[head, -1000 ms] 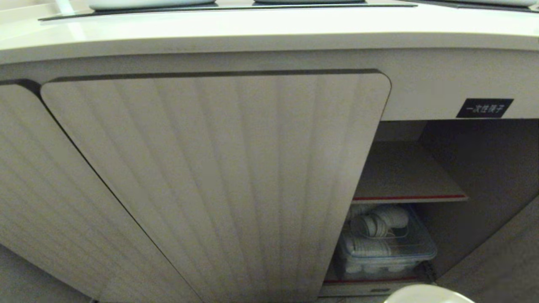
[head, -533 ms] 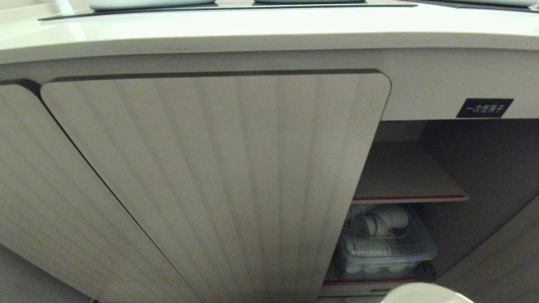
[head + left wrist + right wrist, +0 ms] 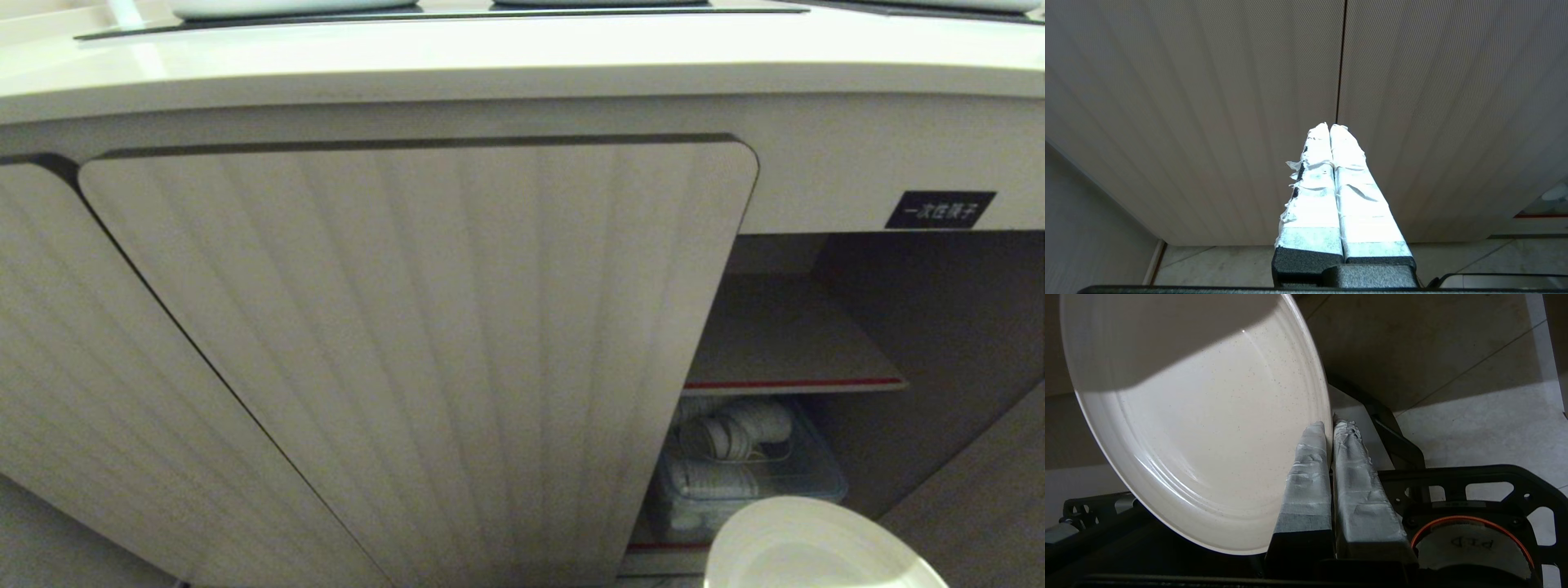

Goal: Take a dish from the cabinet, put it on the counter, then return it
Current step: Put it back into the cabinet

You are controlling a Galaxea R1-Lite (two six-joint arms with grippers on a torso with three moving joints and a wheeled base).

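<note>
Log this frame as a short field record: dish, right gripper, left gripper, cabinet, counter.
dish: cream plate, held by its rim, off any surface, low in front of the open compartment
right gripper: shut on the plate's rim
left gripper: shut, empty, facing the ribbed doors
cabinet: right side open; red-edged shelf bare, clear bin below
counter: above, no plain plate set near its front edge

The ribbed beige cabinet doors [image 3: 408,351] are viewed closely from above, below the glossy cream counter [image 3: 522,57], by the head camera. The same doors [image 3: 1208,102] are faced by the left wrist camera. The round cream-white plate [image 3: 1200,428], shared with the head view [image 3: 816,547], is seen up close by the right wrist camera.
</note>
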